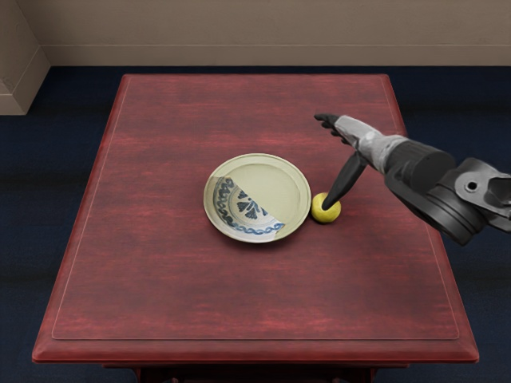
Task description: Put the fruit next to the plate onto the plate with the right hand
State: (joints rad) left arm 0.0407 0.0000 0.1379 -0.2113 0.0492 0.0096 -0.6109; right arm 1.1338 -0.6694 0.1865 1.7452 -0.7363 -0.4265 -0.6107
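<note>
Yellow fruit sits on the table, at the right rim of the plate; touching or just beside it, can't tell which. Not on the plate yet. Right hand is over the fruit and spread: one dark digit points down with its tip at the fruit's top, and the others stick out up-left, well clear. It grips nothing. Step in hand looks like the grasp. To do it well, the other fingers should come round and pin the fruit from opposite sides, since a one-digit poke probably rolls it. Then lift clear of the rim before moving left over the plate. Left arm isn't visible.
</note>
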